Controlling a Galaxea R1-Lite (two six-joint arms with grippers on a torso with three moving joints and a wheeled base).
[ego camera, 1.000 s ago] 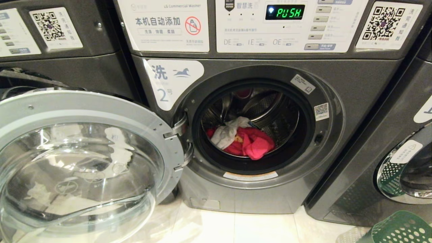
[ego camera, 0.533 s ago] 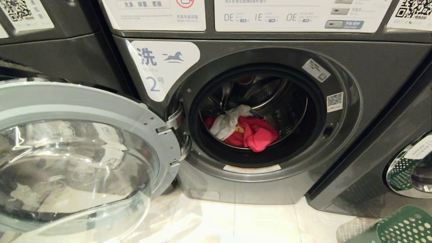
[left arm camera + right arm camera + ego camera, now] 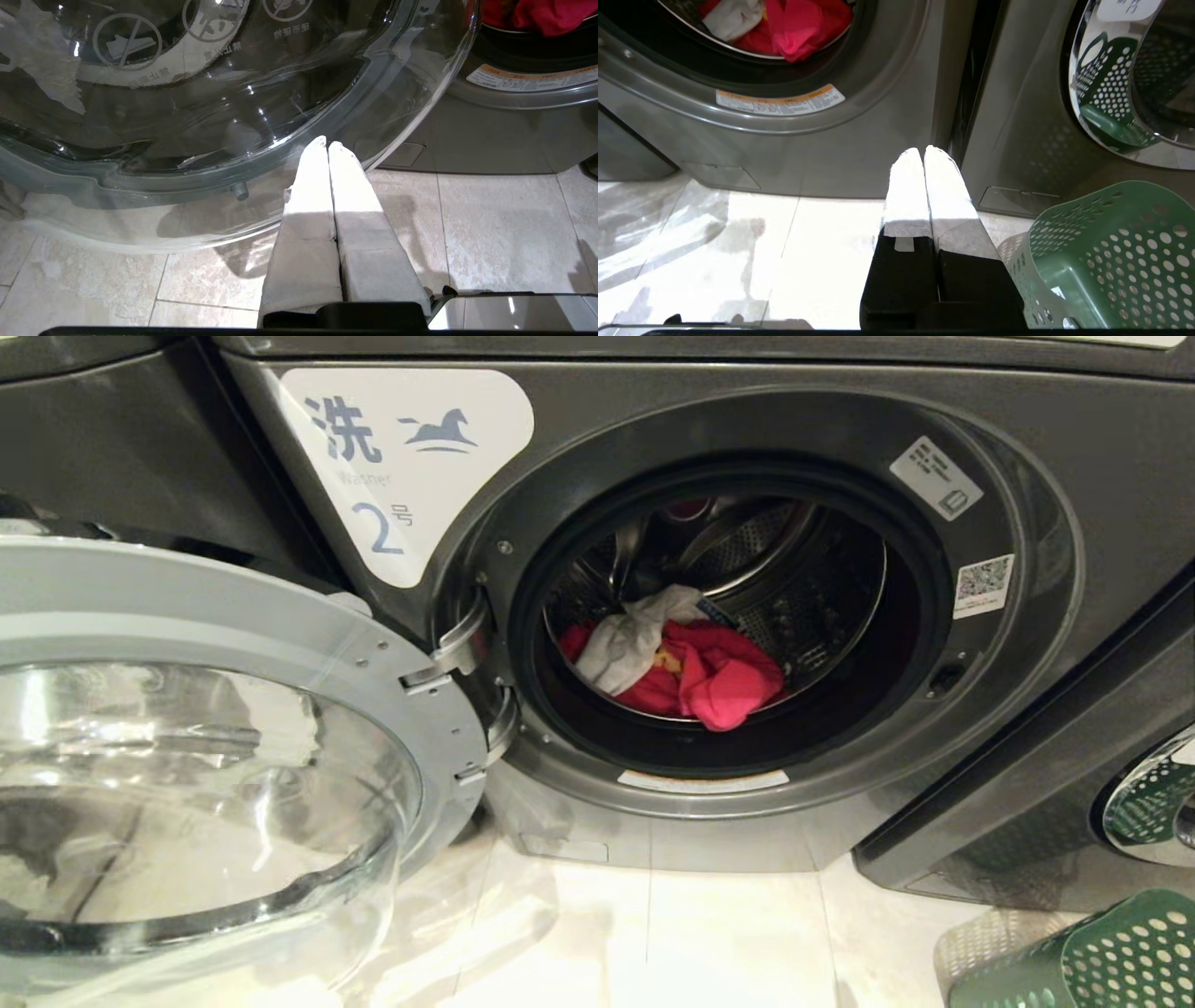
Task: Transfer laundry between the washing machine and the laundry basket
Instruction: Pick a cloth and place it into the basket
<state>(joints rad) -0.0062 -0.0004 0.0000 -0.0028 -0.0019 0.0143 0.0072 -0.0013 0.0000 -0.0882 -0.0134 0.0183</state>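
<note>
Cam has dipped closer w/ nothing else moved: red/white laundry [image 3: 677,663] still in washer drum [image 3: 803,588], green basket [image 3: 1106,261] empty beside, left gripper [image 3: 327,145] & right gripper [image 3: 923,151] jaws pressed together, holding nothing — transfer not started.

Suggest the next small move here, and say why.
Probably raise the right gripper toward the open drum and part its fingers. Both grippers are shut, empty and well above the floor, the left gripper by the open door, while the red and white laundry lies untouched inside; the basket waits at the right.
</note>
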